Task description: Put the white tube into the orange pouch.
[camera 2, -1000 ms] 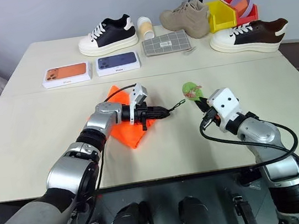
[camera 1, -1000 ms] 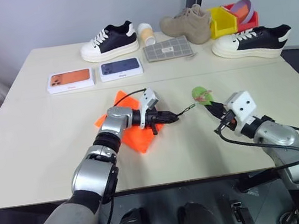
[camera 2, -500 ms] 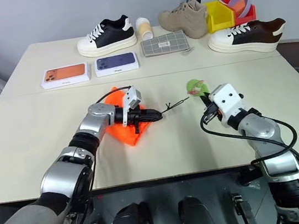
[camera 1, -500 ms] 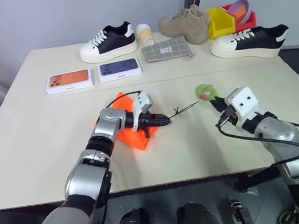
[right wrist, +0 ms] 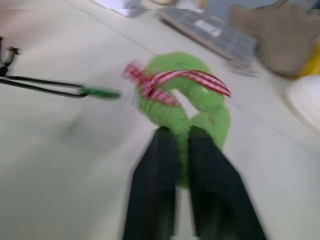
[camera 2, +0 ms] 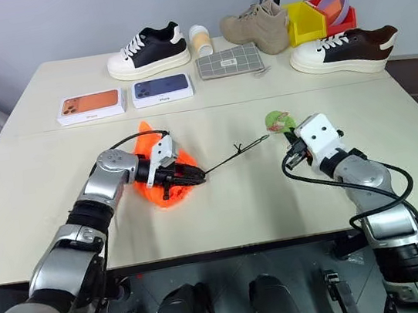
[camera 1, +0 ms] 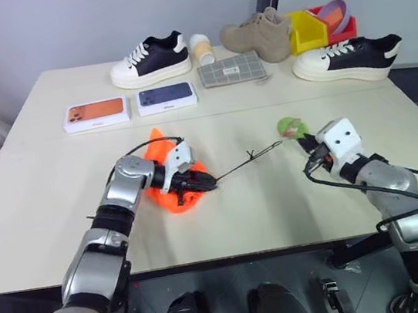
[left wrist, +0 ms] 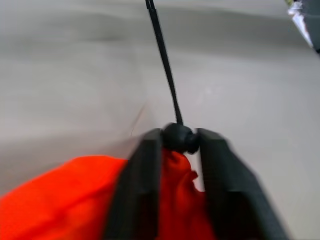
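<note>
Nearest, the left hand [left wrist: 177, 150] grips the black cord stopper [left wrist: 177, 137] at the mouth of the bunched orange pouch [camera 1: 168, 187] lying on the desk [camera 1: 59, 201]. Across from it, the right hand [right wrist: 181, 137] is clenched on the green fabric ring, the black cord [camera 1: 244, 159] stretched between them. Farther back lie two phone boxes [camera 1: 132, 105] and sneakers [camera 1: 150, 58].

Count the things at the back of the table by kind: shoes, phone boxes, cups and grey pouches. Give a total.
Shoes: 3
Phone boxes: 2
Cup: 1
Grey pouch: 1
Total: 7
</note>
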